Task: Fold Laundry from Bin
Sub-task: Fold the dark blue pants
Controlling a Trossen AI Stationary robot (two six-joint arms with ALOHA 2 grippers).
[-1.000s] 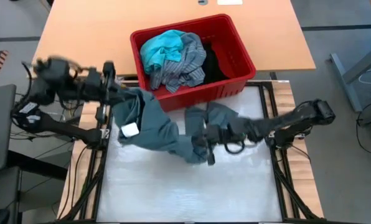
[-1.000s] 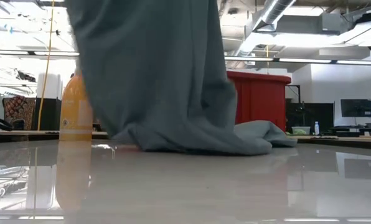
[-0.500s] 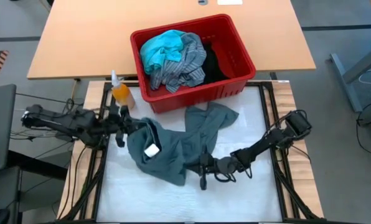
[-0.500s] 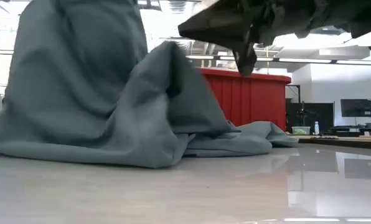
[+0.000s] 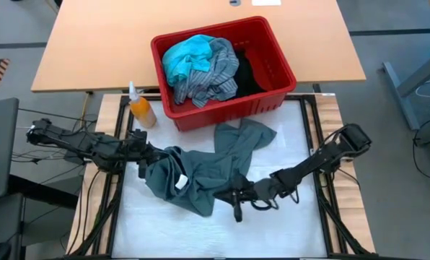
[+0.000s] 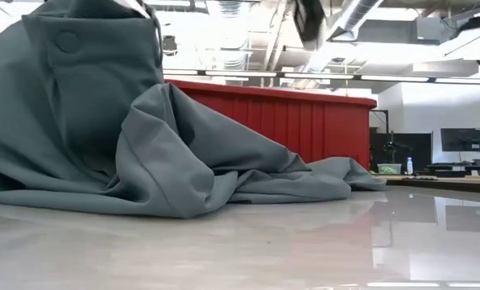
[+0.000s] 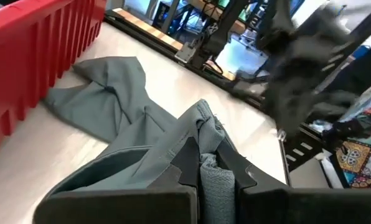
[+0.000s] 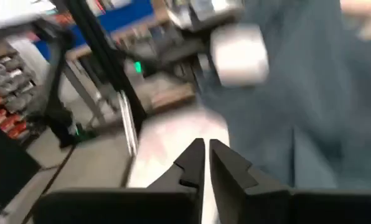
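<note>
- The left claw (image 5: 144, 154) is clamped on a fold of the grey-green garment (image 5: 200, 173), the cloth bunched between its fingers (image 7: 188, 163), well above the bench (image 5: 287, 231).
- The right claw (image 5: 236, 197) sits at that garment's opposite edge; its fingers (image 8: 192, 163) stand nearly together with a thin gap, nothing visibly between them.
- Between both claws the garment lies crumpled, a white tag (image 5: 180, 181) showing.
- Beyond the claws stands the red bin (image 5: 273, 97), holding turquoise (image 5: 186, 54), striped (image 5: 213, 72) and black (image 5: 247, 68) laundry.
- An orange bottle (image 5: 141, 110) stands just beside the bin, near the left claw.
</note>
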